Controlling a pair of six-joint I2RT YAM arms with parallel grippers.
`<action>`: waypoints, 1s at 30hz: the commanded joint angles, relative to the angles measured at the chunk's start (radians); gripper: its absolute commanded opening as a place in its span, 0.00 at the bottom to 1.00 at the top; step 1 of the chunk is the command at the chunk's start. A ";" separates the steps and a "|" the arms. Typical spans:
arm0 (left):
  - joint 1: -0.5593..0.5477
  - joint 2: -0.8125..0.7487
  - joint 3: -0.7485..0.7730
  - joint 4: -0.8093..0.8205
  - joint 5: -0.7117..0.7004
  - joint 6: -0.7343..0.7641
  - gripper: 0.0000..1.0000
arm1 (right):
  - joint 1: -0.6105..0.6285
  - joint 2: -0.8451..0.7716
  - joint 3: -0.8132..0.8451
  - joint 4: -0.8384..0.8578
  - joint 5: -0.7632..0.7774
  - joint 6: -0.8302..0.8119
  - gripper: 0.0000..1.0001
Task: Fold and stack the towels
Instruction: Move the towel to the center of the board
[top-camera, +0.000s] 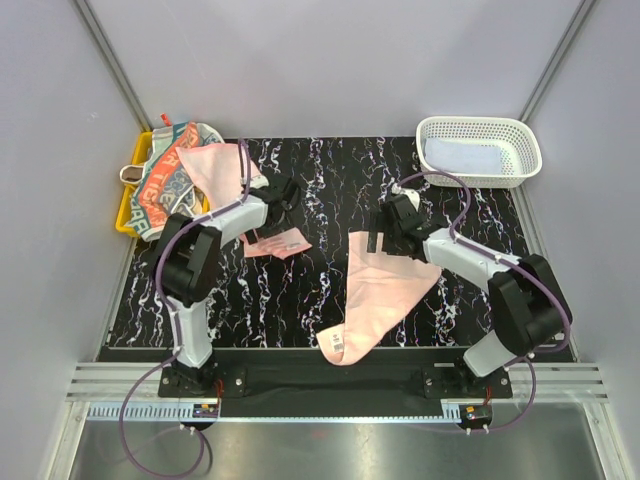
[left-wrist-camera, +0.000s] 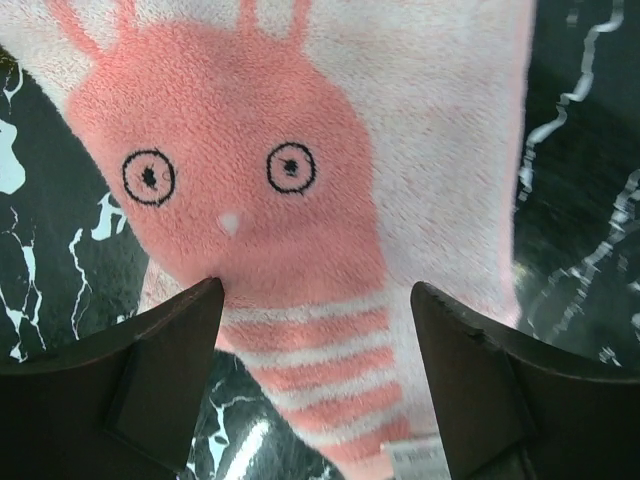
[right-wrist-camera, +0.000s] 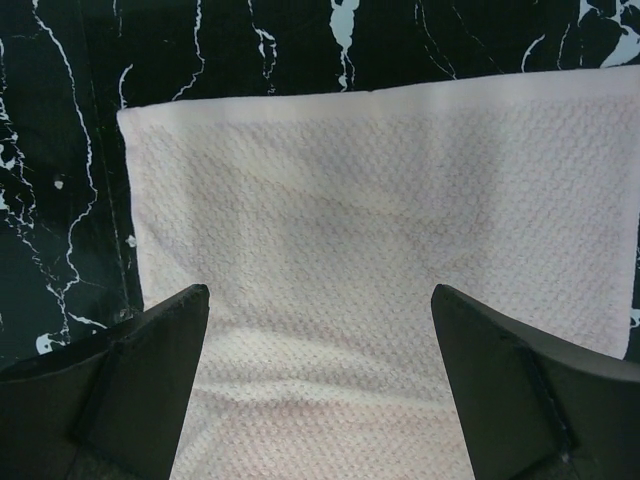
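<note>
Pink waffle-weave cloth, the plain pink towel (top-camera: 385, 285), lies spread flat on the black marbled table (top-camera: 330, 180), near and to the left of the white basket (top-camera: 478, 122), on the arm-base side. The right gripper (right-wrist-camera: 320, 290) hangs over the towel edge nearest the basket, jaws spread wide, grasping nothing. Farther left of the basket, the striped pink towel (left-wrist-camera: 300, 200) with a printed face hangs partly over the yellow tray's edge, its end on the table. The left gripper (left-wrist-camera: 315, 290) stands over it, released, with nothing clamped. A pale blue towel (top-camera: 465, 158) rests inside the basket. Well left of the basket, a towel heap (top-camera: 170, 170) lies on the yellow tray (top-camera: 125, 210).
</note>
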 joint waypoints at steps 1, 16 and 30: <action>0.024 0.048 0.069 -0.030 -0.026 0.016 0.81 | -0.002 0.017 0.058 0.054 -0.023 0.010 1.00; 0.276 -0.266 0.247 -0.065 -0.042 0.131 0.00 | -0.002 0.172 0.169 0.043 -0.035 -0.002 1.00; 0.650 -0.335 0.211 -0.059 -0.075 0.080 0.00 | 0.004 0.356 0.349 0.002 -0.098 -0.008 0.97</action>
